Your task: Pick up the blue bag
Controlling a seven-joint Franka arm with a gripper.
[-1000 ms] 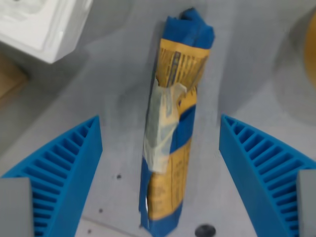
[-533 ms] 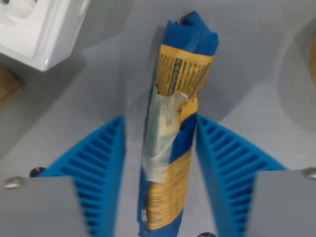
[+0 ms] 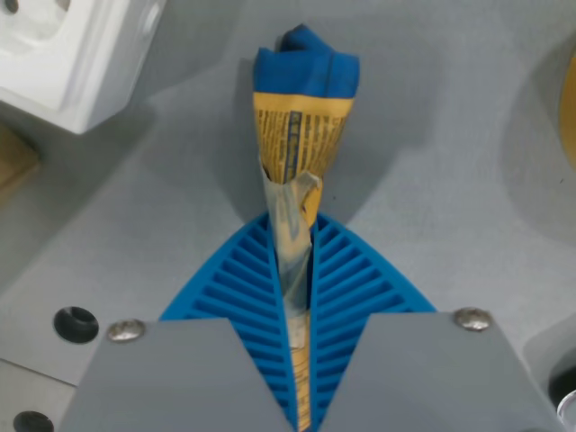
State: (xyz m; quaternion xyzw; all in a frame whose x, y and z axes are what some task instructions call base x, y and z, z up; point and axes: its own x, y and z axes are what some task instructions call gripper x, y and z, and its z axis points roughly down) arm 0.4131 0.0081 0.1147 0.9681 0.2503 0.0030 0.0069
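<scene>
The grasping step is in hand. In the wrist view the end effector [image 3: 293,306] is seen closed on the blue bag [image 3: 301,135], whose middle is pinched flat between the two ribbed blue fingers [image 3: 243,297]. The bag's upper part (blue top, yellow printed panel) sticks out beyond the fingertips above the grey table [image 3: 432,162], fanning wider away from the pinch. Whether the bag rests on the table cannot be told from this view.

The grip is judged to be made, so a straight lift is called for next. Since only a thin fold of soft packaging is clamped, the rise should be kept slow and steady so that the bag is not pulled out of the fingers.

A white object [image 3: 72,54] lies at the wrist view's upper left, well apart from the bag.
</scene>
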